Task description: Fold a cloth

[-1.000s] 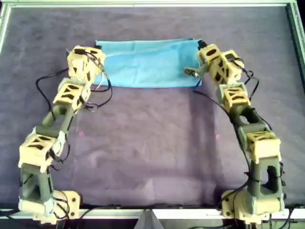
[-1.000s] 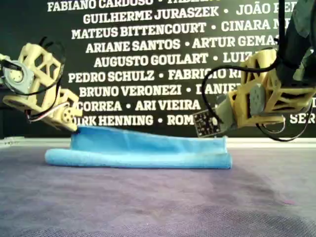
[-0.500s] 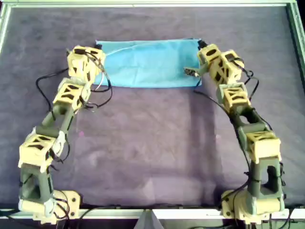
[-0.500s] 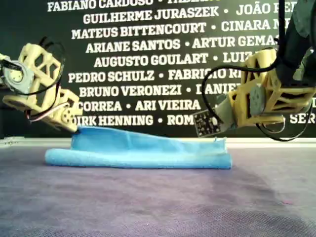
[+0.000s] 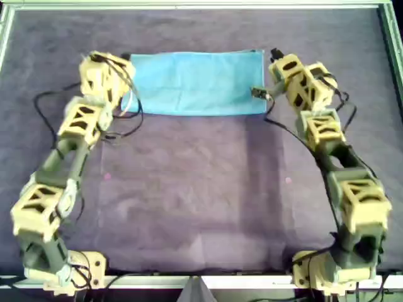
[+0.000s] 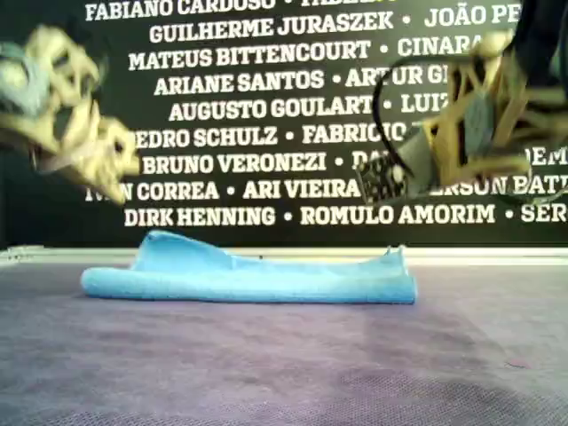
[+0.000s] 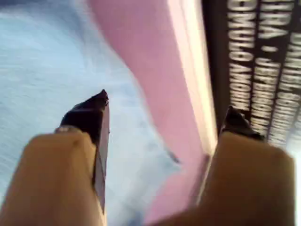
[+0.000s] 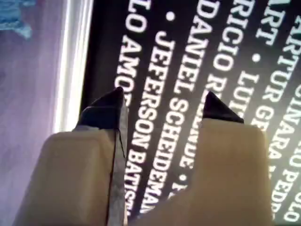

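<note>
The light-blue cloth (image 5: pixel 195 82) lies folded into a long strip on the purple felt, near the overhead view's top. In the exterior view the cloth (image 6: pixel 257 280) has a small hump at its left end. My left gripper (image 7: pixel 164 110) is open and empty, hovering over the cloth (image 7: pixel 37 70) at that end. In the overhead view the left gripper (image 5: pixel 104 60) is just off the strip's left end. My right gripper (image 8: pixel 162 101) is open and empty and faces the lettered wall. It hangs just off the strip's right end, where the overhead view shows the right gripper (image 5: pixel 277 58).
The purple felt (image 5: pixel 201 189) covers the table inside a pale metal frame (image 5: pixel 189 5). A black wall with white names (image 6: pixel 266 106) stands behind the far rail. Both arms (image 5: pixel 69 138) reach in from the overhead view's bottom edge, trailing loose black cables.
The left gripper has let go of the cloth's upper layer, risen and shifted outward. The lifted end has dropped into a low hump. The right gripper has also risen and moved outward.
</note>
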Controlling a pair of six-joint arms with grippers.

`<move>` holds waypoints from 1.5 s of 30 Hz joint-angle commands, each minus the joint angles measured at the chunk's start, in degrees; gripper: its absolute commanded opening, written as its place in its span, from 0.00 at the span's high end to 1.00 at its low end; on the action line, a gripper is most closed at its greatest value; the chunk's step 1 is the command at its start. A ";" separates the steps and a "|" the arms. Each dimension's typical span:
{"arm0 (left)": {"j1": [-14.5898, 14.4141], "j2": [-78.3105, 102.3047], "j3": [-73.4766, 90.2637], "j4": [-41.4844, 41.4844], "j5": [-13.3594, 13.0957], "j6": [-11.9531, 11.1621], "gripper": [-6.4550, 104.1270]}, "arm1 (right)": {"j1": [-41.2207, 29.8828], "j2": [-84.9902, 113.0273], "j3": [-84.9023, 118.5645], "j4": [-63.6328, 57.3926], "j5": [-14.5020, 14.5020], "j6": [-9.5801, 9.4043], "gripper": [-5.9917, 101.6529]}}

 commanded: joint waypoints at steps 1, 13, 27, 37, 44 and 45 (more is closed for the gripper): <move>0.18 13.80 0.44 5.89 -0.26 -0.44 0.17 | -0.18 15.56 11.34 -0.53 0.44 -0.26 0.32; 1.05 58.01 33.84 23.64 -0.26 -12.39 0.17 | -1.67 70.84 65.30 -0.53 0.53 -0.26 0.33; 1.14 111.45 91.05 12.74 -0.26 -14.50 0.17 | -9.32 97.56 95.19 -0.44 0.44 0.53 0.33; 0.97 111.80 105.21 -3.43 -0.18 -14.59 0.17 | -8.17 98.61 95.36 -0.53 -0.44 0.44 0.32; 1.05 110.21 104.24 -3.43 -0.26 -14.59 0.17 | -5.71 96.50 90.00 3.96 -0.53 9.40 0.32; 1.05 108.46 103.01 -3.43 -0.26 -14.59 0.17 | -5.63 94.83 86.92 6.77 -0.62 11.25 0.32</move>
